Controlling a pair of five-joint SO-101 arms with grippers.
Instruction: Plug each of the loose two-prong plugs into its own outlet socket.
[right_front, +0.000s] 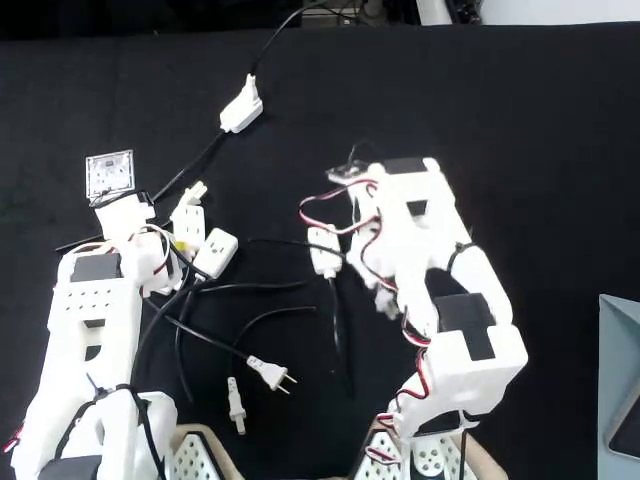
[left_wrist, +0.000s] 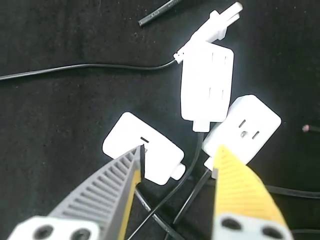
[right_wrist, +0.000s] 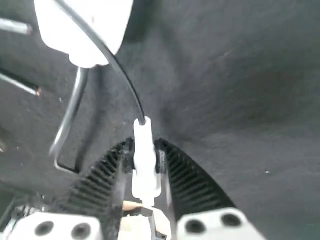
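- Loose plug (right_front: 272, 375), white with two prongs and a black cable, lies near the front of the black table (right_front: 540, 120), between the two arm bases. The table fills most of the high view.
- The right arm (right_front: 440, 270) stands right of centre, its tip toward the middle of the table. The left arm (right_front: 90, 330) stands at the left, its tip over a cluster of white outlet blocks.
- A grey-blue object (right_front: 622, 375) sits at the table's right edge, cut off by the frame.
- The left gripper (left_wrist: 180, 150) has its fingers spread open and holds nothing. The grey finger (left_wrist: 125, 172) has its tip at the near outlet block (left_wrist: 142, 152). The yellow finger (left_wrist: 235, 175) is over the edge of the square outlet block (left_wrist: 247, 130).
- The right gripper (right_wrist: 145, 150) has its fingers closed on a slim white plug (right_wrist: 144, 132). That plug's black cable runs ahead past a white block (right_wrist: 82, 30).
- In the cluster, the long outlet block (left_wrist: 207, 87) lies just beside the square one. The square block's socket face is turned up, with the slots showing. The near block lies a little apart from both, and black cables cross between them.
- A far outlet block (right_front: 242, 108) lies well apart toward the back, its black cable running off the far edge.
- A small square tag (right_front: 110, 172) lies at the left, behind the left arm's tip.
- A small white plug (left_wrist: 215, 25) lies against the far end of the long block, prongs pointing away from it.
- A second loose plug (right_front: 236, 403) lies just beside the first, nearer the front edge.
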